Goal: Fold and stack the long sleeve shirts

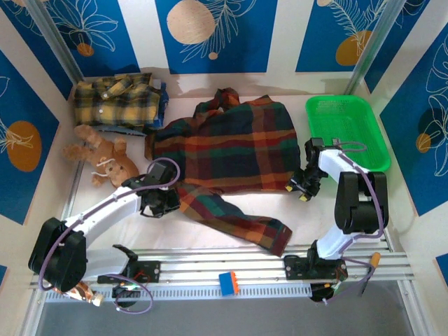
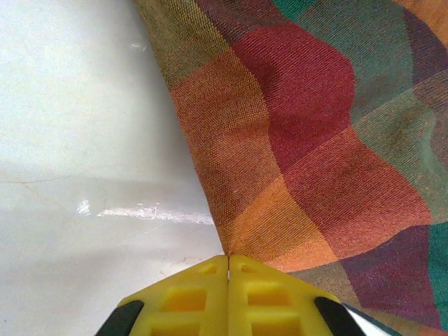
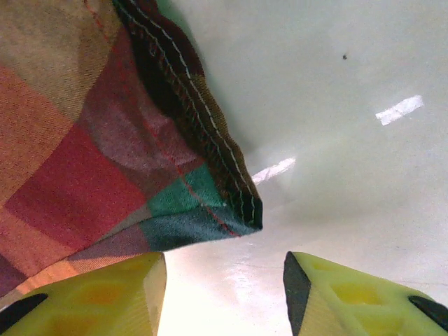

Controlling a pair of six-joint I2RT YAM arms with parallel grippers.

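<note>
A dark green, navy, red and orange plaid shirt (image 1: pixel 231 143) lies spread in the middle of the table, one sleeve (image 1: pixel 241 220) trailing toward the front. My left gripper (image 1: pixel 162 199) sits at the shirt's lower left edge. In the left wrist view its yellow fingers (image 2: pixel 196 301) are shut, and the shirt's fabric (image 2: pixel 294 154) tapers to a pinched point at their tips. My right gripper (image 1: pixel 302 189) stands open at the shirt's lower right corner (image 3: pixel 241 210). That corner lies just ahead of the open fingers (image 3: pixel 105 294), not between the jaws. A yellow and black shirt (image 1: pixel 115 101) lies folded at the back left.
A brown teddy bear (image 1: pixel 101 159) lies at the left, close to my left arm. A green plastic basket (image 1: pixel 346 129) stands at the back right, just beyond my right arm. A small blue and orange block (image 1: pixel 229 282) sits on the front rail. Walls close in the table on three sides.
</note>
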